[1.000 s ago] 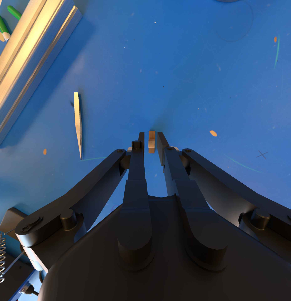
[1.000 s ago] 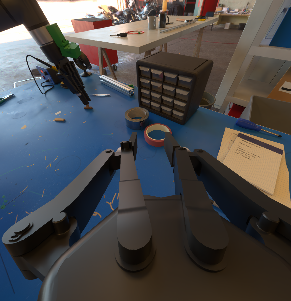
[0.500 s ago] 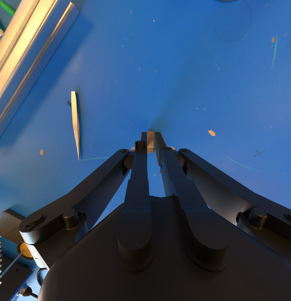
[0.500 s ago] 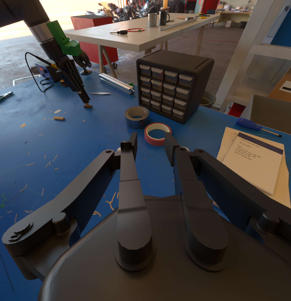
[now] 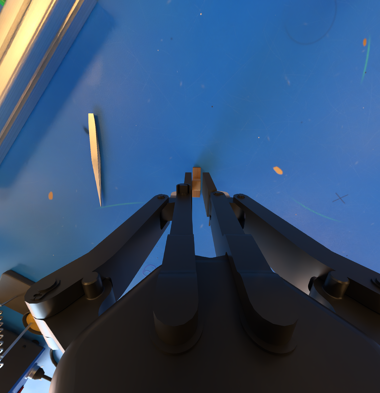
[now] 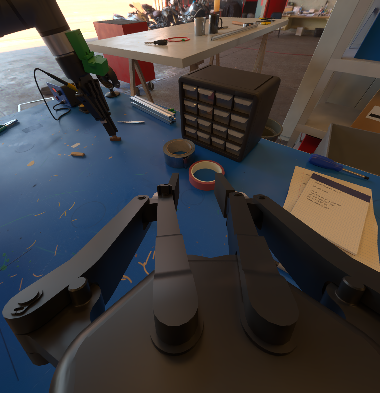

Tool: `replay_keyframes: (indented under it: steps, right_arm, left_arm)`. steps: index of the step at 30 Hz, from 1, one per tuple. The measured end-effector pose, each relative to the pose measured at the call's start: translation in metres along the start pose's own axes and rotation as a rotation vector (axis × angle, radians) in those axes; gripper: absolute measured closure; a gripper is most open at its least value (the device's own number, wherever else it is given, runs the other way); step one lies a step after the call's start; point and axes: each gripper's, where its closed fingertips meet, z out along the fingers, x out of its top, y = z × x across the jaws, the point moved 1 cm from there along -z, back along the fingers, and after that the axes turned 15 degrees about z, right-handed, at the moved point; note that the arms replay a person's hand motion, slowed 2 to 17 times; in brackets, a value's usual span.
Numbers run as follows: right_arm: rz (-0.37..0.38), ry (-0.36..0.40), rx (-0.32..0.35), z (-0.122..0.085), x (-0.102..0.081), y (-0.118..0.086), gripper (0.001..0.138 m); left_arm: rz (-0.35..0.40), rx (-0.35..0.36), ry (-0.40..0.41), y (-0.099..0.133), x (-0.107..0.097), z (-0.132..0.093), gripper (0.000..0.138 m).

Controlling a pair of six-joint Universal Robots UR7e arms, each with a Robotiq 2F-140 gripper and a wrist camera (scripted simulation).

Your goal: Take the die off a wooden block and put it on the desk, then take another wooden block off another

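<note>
In the left wrist view my left gripper (image 5: 197, 177) points down at the blue desk (image 5: 269, 95). Its fingers are close around, but not shut on, a small wooden block (image 5: 196, 173) that sits on top of another wooden block (image 5: 196, 190). In the right wrist view the same gripper (image 6: 113, 135) stands over the brown stack (image 6: 115, 138) at the far left. A loose wooden block (image 6: 77, 154) and a small white piece (image 6: 76, 145), possibly the die, lie on the desk nearby. My right gripper (image 6: 196, 180) is open and empty above the desk, just in front of a red tape roll (image 6: 206, 174).
A black drawer cabinet (image 6: 227, 114), a grey-blue tape roll (image 6: 179, 151), an aluminium profile (image 6: 153, 110), tweezers (image 5: 95, 157), a notepad (image 6: 333, 212), a blue screwdriver (image 6: 325, 164) and a soldering station (image 6: 57, 93) stand on the desk. Pliers (image 6: 4, 125) lie at the far left.
My left gripper's fingers have narrowed around the upper wooden block but not yet closed onto it. The stack has not moved. The right gripper has stayed still and open.
</note>
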Motion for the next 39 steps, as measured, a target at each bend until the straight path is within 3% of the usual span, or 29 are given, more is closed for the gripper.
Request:
replay_keyframes:
  steps: [15, 39]
  right_arm:
    - [0.002, 0.001, -0.003, -0.0011, -0.0003, 0.0015, 0.094]
    - [0.015, 0.004, -0.004, -0.0022, -0.0009, 0.0053, 0.094]
  left_arm:
    - [0.012, 0.013, -0.030, -0.0010, -0.0031, 0.0046, 0.126]
    - [0.021, 0.011, 0.000, -0.0006, 0.0005, 0.0049, 0.128]
